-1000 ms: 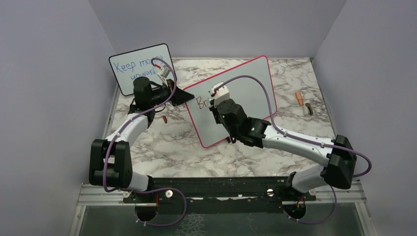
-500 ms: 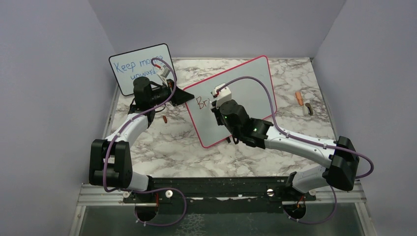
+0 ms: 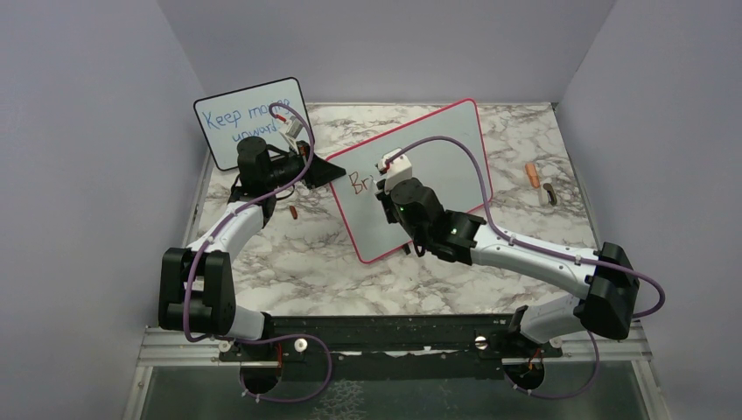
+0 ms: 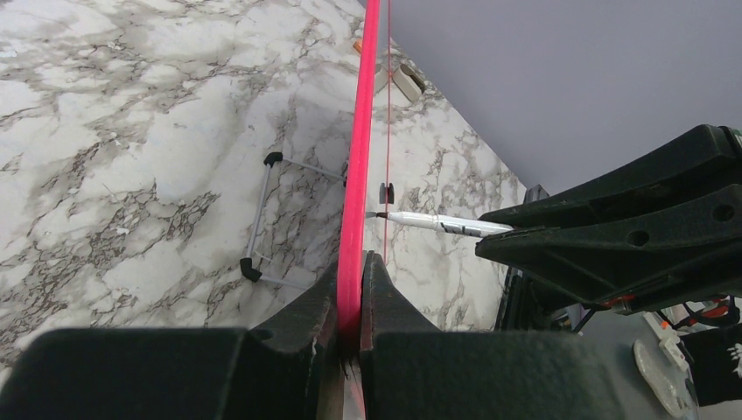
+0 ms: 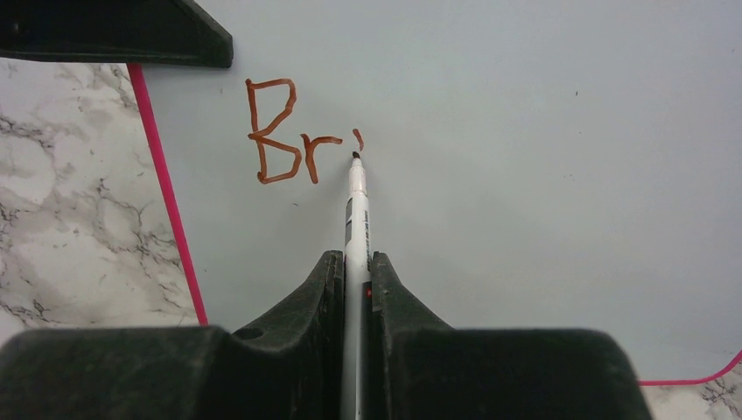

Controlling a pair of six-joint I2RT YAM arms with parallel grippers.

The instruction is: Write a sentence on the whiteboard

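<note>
The whiteboard [image 3: 455, 149] with its pink frame stands tilted mid-table. My left gripper [image 3: 325, 170] is shut on its left frame edge [image 4: 360, 131], the jaws pinching the pink rim [image 4: 352, 280]. My right gripper [image 5: 354, 262] is shut on a white marker [image 5: 356, 210]. The marker's dark tip touches the board just below a short stroke. Of the sentence, the reddish-brown letters "Br" [image 5: 280, 144] and that stroke show near the board's upper left. In the top view the writing shows just left of the right gripper [image 3: 382, 181].
A smaller black-framed board [image 3: 249, 118] with blue writing leans at the back left. A small reddish cap [image 3: 294, 212] lies beside the left arm. An orange piece [image 3: 531, 174] and a dark piece [image 3: 549, 193] lie at the right. The whiteboard's wire stand [image 4: 262, 219] rests behind it.
The right arm with the marker shifted slightly to the right along the board, then held still. The left arm has kept its grip and place.
</note>
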